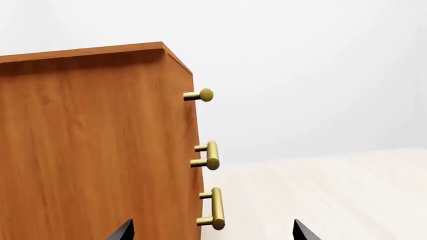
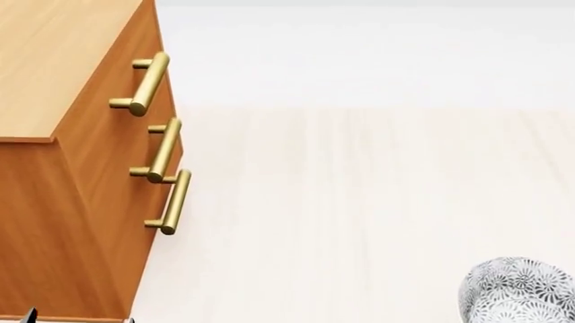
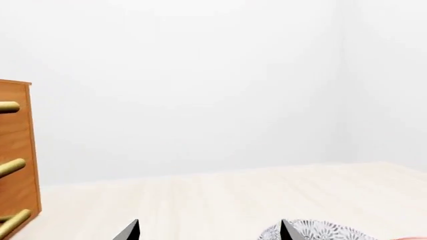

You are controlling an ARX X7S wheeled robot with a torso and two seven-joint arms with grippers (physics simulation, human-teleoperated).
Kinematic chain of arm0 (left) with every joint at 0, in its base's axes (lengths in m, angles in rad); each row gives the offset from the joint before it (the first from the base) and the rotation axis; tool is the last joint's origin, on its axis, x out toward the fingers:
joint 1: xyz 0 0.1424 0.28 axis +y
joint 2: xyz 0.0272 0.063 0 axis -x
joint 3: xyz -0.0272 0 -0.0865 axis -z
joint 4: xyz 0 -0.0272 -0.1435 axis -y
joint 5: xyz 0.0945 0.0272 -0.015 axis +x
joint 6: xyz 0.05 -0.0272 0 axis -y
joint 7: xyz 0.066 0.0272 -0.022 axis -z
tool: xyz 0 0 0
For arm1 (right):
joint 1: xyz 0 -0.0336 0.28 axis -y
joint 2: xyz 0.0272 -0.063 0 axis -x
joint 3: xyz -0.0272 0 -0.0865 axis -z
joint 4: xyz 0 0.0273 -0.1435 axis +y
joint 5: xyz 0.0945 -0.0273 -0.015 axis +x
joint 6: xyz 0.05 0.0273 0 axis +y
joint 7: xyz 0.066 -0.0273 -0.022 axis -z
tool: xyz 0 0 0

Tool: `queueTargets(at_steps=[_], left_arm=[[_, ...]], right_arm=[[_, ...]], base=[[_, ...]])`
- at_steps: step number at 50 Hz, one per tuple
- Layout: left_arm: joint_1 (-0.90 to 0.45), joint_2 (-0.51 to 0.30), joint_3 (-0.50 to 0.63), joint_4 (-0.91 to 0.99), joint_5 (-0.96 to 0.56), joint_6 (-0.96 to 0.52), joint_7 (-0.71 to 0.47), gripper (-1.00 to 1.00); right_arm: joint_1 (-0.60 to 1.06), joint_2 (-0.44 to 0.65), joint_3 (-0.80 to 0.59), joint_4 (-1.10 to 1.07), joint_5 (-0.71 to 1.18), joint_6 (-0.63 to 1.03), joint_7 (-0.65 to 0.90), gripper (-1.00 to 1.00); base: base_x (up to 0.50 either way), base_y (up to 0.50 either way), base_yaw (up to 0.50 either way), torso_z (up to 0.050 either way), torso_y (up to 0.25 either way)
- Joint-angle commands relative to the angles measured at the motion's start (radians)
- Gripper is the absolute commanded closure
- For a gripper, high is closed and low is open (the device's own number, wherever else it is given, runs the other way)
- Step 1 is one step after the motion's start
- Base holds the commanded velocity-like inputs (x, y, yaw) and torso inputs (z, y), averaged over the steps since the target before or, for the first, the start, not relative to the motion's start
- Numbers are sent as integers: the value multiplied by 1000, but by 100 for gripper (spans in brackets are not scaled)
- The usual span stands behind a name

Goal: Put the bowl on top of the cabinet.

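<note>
The bowl (image 2: 516,291), white with a dense grey floral pattern, sits on the pale table at the lower right of the head view, cut off by the frame edge. Its patterned top (image 3: 327,231) also shows just beside and behind one fingertip of my right gripper (image 3: 209,231), which is open with nothing between its fingers. The orange-brown cabinet (image 2: 81,202) with a lighter wood top (image 2: 63,60) stands at the left. My left gripper (image 1: 212,232) is open and faces the cabinet's side and front corner (image 1: 93,150). Only its dark fingertips (image 1: 123,231) show.
Three brass bar handles (image 2: 163,151) stick out from the cabinet front toward the middle of the table (image 2: 359,188). A thin pinkish edge (image 3: 408,238) shows beside the bowl in the right wrist view. White walls stand behind.
</note>
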Motion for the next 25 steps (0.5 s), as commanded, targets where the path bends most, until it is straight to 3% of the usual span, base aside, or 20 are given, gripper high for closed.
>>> queueTargets(at_steps=[1,25], left_arm=[[-1,-5,5,-1,-5,1,-6,-100],[-23,-10,16,-9,-19,-36,-17,-100]], right_arm=[[2,1,0,-1,3,2,15,-100],[7,0,7,0,13,-3,52,-100]], base=[[109,0,0,0,0],[6,0,0,0,0]])
